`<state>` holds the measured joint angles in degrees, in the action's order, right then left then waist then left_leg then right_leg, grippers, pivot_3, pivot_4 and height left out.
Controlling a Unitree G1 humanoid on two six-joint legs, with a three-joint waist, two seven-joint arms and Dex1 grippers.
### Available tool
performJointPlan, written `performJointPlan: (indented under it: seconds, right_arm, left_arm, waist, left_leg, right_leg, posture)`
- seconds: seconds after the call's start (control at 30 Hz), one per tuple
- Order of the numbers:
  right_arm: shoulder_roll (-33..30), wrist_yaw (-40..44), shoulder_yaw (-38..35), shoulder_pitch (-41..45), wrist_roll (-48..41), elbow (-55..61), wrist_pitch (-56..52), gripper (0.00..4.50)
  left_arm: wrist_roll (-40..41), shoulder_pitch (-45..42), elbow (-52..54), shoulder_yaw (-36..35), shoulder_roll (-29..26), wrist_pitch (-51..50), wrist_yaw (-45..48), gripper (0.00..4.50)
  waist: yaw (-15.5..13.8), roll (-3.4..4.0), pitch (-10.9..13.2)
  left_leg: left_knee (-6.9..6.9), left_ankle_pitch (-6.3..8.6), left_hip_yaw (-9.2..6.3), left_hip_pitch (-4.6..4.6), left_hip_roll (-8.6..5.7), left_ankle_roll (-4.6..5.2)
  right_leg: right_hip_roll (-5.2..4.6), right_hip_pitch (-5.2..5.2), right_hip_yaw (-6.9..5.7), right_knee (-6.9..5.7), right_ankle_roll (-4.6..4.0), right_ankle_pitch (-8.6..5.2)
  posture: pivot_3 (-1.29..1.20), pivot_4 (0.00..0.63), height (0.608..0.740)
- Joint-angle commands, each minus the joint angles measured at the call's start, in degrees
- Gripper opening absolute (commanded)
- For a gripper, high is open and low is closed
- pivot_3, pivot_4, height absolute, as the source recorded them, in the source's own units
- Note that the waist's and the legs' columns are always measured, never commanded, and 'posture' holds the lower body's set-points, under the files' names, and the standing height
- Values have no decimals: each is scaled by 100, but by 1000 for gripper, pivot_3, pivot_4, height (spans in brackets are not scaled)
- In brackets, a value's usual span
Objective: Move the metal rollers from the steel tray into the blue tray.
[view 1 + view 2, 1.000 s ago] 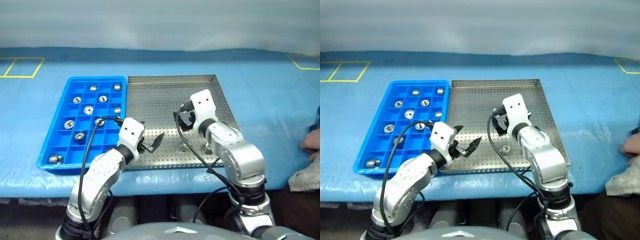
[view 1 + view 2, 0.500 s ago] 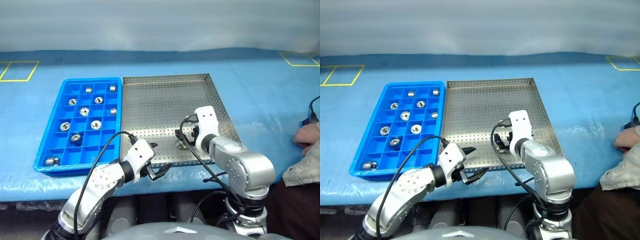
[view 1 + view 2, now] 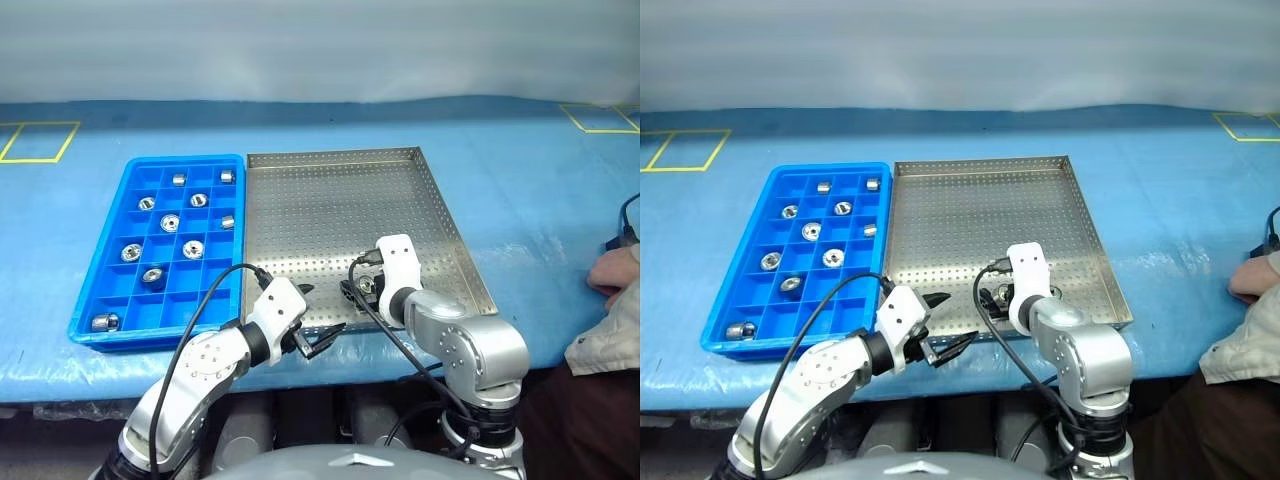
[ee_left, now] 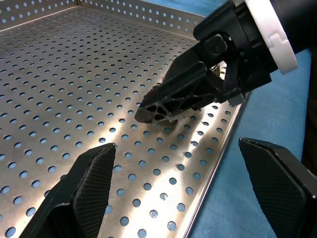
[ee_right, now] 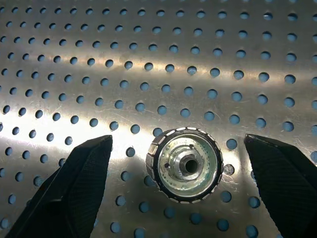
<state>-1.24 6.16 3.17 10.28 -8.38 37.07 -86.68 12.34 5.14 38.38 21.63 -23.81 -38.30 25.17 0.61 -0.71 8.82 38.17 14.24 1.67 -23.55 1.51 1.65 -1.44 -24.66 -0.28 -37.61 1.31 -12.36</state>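
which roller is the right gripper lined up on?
One of the two rollers lying in the steel tray, near its front rim, hole up, between the open right gripper's fingers. The other one is beside that gripper; the rest sit in the blue tray.

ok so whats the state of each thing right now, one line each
left tool: open, empty, at the steel tray's near edge
right tool: open, straddling one roller, not closed on it
roller: lying flat in the steel tray, hole up, free
steel tray: a second roller partly showing beside the right tool, otherwise bare where it shows
blue tray: partly filled, rollers in several compartments
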Motion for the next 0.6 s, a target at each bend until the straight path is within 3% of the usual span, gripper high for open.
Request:
performJointPlan:
  seconds: [0.03,0.1,0.33,0.43,0.6]
  right_arm:
    - [18,-48,30,-3,-30,146,161,4310]
    - [57,-61,11,12,-47,183,175,3918]
    - [158,-120,-30,238,-40,223,190,1698]
    - [197,-127,-62,510,-59,201,214,1693]
    - [215,-50,273,1104,-89,-201,759,1693]
  left_arm:
    - [29,14,339,-67,52,86,-57,4338]
    - [34,33,350,-86,78,94,-89,4338]
    - [-72,48,392,-110,133,120,-242,4338]
    - [-127,63,432,-230,259,197,-439,4338]
    - [-219,112,440,-825,1038,526,-1269,4338]
  waist:
    - [1,0,0]
    - [-1,0,0]
    - [-9,0,0]
    - [-19,-1,1]
    - [-122,-3,2]
  left_leg:
    - [0,0,0,0,0,0]
    - [0,0,1,1,1,0]
    - [0,0,0,0,1,0]
    - [0,0,0,0,1,0]
    - [0,0,-1,-1,0,0]
  right_leg:
    - [0,0,0,0,0,0]
    - [1,0,0,0,0,0]
    - [1,-1,0,0,2,-1]
    - [2,-1,0,0,2,0]
    - [1,0,-2,2,29,15]
  posture:
    - [78,150,740]
    - [81,150,740]
    - [103,150,740]
    - [138,150,740]
    - [221,150,740]
